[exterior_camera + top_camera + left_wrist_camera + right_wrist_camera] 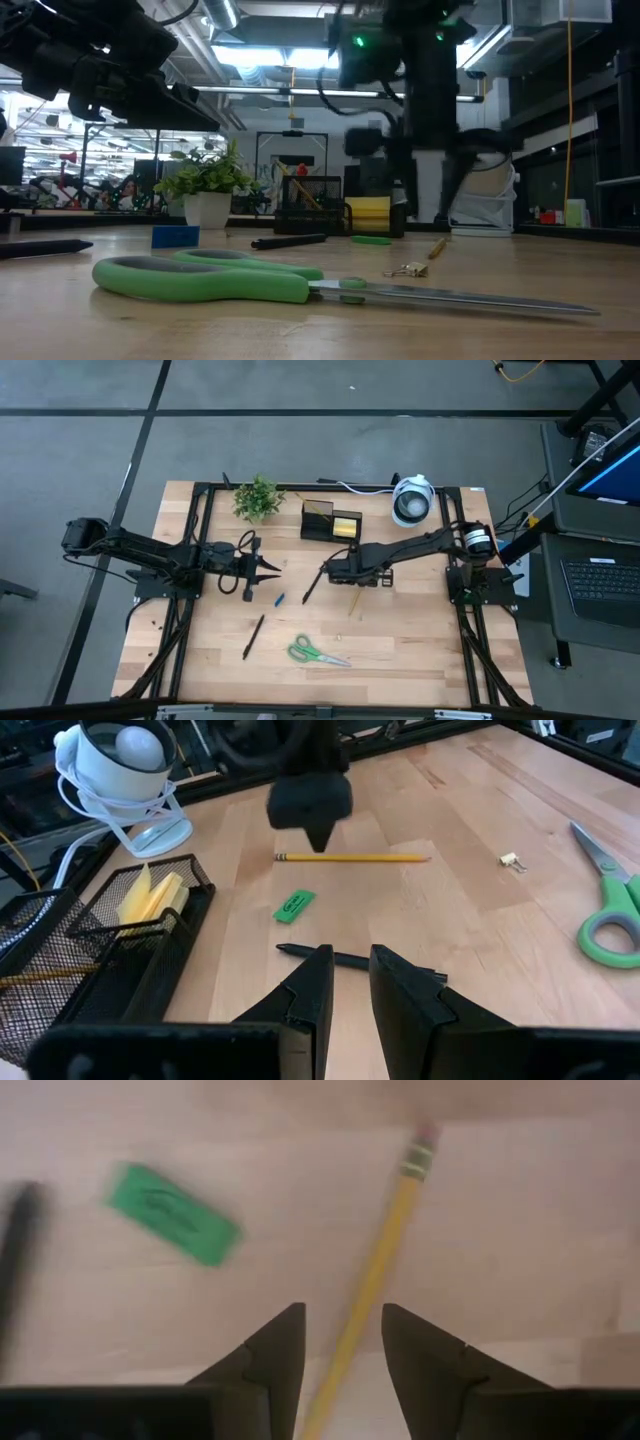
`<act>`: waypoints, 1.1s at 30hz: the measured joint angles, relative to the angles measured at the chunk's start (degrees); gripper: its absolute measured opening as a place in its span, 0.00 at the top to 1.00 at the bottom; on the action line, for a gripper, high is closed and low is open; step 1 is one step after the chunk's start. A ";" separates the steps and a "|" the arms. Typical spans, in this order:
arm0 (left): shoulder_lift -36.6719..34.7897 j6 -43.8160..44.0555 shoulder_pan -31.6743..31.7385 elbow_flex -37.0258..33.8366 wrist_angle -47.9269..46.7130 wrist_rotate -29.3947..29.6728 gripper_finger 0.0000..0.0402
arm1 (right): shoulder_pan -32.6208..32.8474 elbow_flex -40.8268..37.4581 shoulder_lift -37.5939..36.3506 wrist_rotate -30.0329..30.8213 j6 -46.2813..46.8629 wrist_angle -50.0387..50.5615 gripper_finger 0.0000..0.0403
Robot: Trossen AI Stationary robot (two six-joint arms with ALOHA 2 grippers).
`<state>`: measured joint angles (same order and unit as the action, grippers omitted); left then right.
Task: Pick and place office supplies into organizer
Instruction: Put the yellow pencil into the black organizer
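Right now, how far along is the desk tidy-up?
Done: the yellow sticky-note pad and one pencil already sit in the black mesh organizer. In hand: the right gripper is open above the second pencil, not yet gripping; the left gripper hovers empty. Left: two pens, green scissors, green eraser, blue piece.

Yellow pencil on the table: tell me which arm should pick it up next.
Right. The right gripper hangs open directly over the pencil, fingers on either side of it. The left gripper sits farther off, nearer a black pen.
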<state>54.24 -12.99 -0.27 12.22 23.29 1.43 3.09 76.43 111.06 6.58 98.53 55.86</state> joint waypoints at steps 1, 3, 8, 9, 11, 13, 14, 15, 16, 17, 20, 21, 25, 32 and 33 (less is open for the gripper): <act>0.00 -0.03 -0.01 0.01 -0.06 0.00 0.84 | 0.26 -1.50 -0.22 -0.57 1.60 -0.56 0.66; 0.00 -0.09 0.00 0.01 -0.57 -0.02 0.84 | 0.68 -3.93 -0.87 -0.66 2.98 -4.58 0.66; 0.00 -0.68 0.00 0.01 -0.42 0.00 0.84 | 0.66 -7.38 -1.98 -0.67 3.49 -9.92 0.66; 0.00 -0.70 0.00 0.01 -0.42 0.00 0.84 | 0.60 -7.41 -1.96 -0.67 3.51 -9.97 0.66; 0.00 -0.68 0.00 0.01 -0.41 0.00 0.84 | 0.39 -7.39 -2.02 -0.64 3.61 -9.45 0.66; 0.00 -0.70 0.00 0.01 -0.44 0.00 0.84 | 0.39 -7.46 -2.02 -0.38 5.11 -8.23 0.66; 0.00 -0.68 0.00 -0.01 -0.42 0.00 0.84 | 0.39 -7.46 -2.02 0.14 5.61 -8.15 0.66; 0.00 -0.69 0.00 0.01 -0.40 0.00 0.84 | 0.39 -7.46 -2.02 0.41 5.81 -8.15 0.66; 0.00 -0.70 0.00 0.01 -0.43 0.00 0.84 | 0.39 -7.46 -2.02 0.47 5.88 -7.95 0.66; 0.00 -0.69 0.00 0.01 -0.42 0.00 0.84 | 0.39 -7.46 -2.02 0.47 5.90 -7.78 0.66; 0.00 -0.69 0.00 0.01 -0.42 0.00 0.84 | 0.39 -7.46 -2.02 0.47 5.96 -7.76 0.66; 0.00 -0.68 0.00 0.00 -0.42 0.00 0.84 | 0.39 -7.46 -2.02 0.50 6.02 -7.68 0.66; 0.00 -0.68 0.00 -0.01 -0.42 0.02 0.84 | 0.39 -7.37 -0.49 0.53 6.05 -6.80 0.66; 0.00 -0.68 0.00 0.01 -0.42 0.02 0.84 | 0.44 -7.11 0.86 0.67 5.59 -6.56 0.66; 0.00 -0.68 0.00 0.01 -0.42 0.02 0.84 | 0.44 -7.10 0.84 0.61 4.81 -6.42 0.66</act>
<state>54.24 -13.67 -0.27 12.23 22.87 1.45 3.53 69.32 111.89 7.19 103.33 49.45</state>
